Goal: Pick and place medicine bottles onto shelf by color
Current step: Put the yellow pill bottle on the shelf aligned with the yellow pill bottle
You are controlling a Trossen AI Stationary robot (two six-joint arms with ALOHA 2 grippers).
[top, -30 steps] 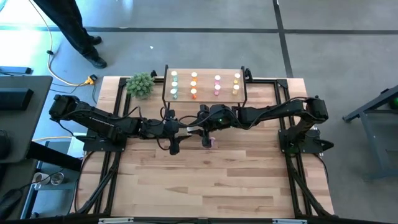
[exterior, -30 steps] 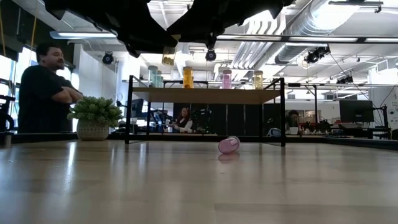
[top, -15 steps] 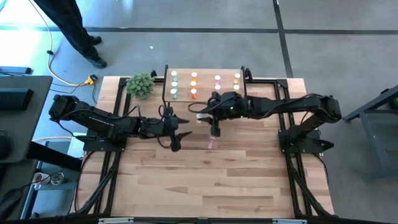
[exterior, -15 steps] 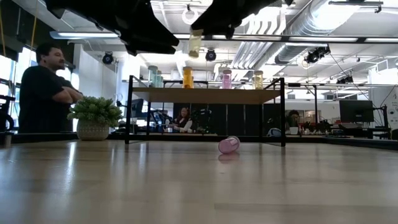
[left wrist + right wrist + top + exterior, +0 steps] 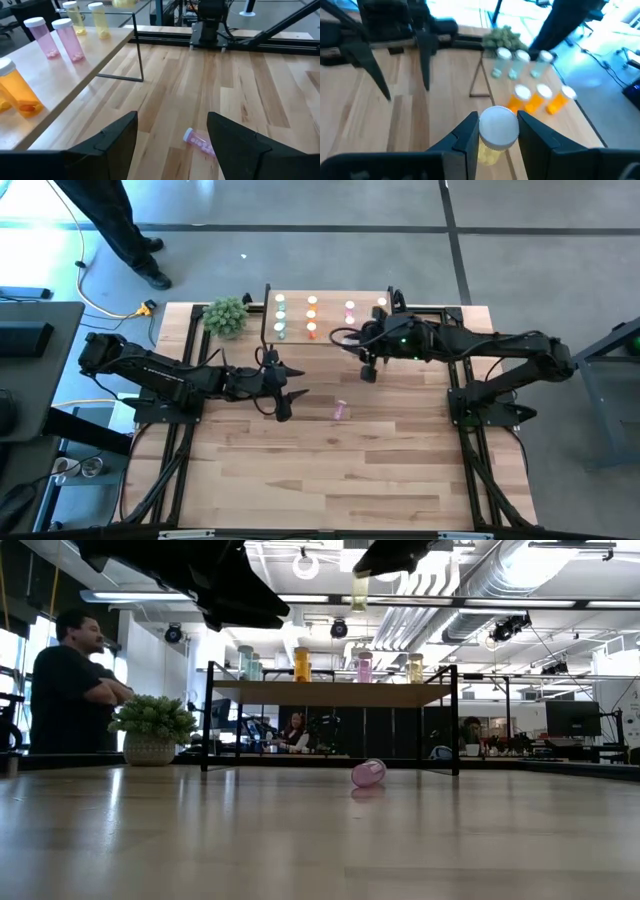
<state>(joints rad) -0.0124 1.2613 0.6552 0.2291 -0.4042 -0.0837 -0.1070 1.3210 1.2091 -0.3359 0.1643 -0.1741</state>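
Right now, right gripper (image 5: 368, 358): it is raised above the table, just in front of the shelf's front edge, and its two fingers are closed around a yellow bottle (image 5: 495, 135) – the white cap faces the wrist camera between them.
Yellow bottle, low view: it hangs upright under the dark gripper (image 5: 357, 592), higher than the shelf board.
Left gripper (image 5: 283, 395): it stays over the middle of the table, left of the lying bottle, with the fingers (image 5: 112, 140) spread wide and nothing between them.
Pink bottle on the table (image 5: 340, 411): it lies on its side on the wood, apart from both grippers; the left wrist view shows it between the two open fingers but farther off, cap toward the shelf side.
Shelf (image 5: 330, 320): a light wooden board on thin black legs at the far side of the table.
Bottles on the shelf: they stand in columns by colour – green (image 5: 280, 315) at the left, then orange (image 5: 311, 316), then pink (image 5: 349, 315), and yellow at the right, partly hidden by the right arm in the high view.
Plant (image 5: 226, 316): a green bushy one in a pot, just left of the shelf.
Table (image 5: 300, 470): the near half carries no bottles.
Person (image 5: 70, 685): someone in dark clothes stands with arms folded behind the table, at the left in the low view.
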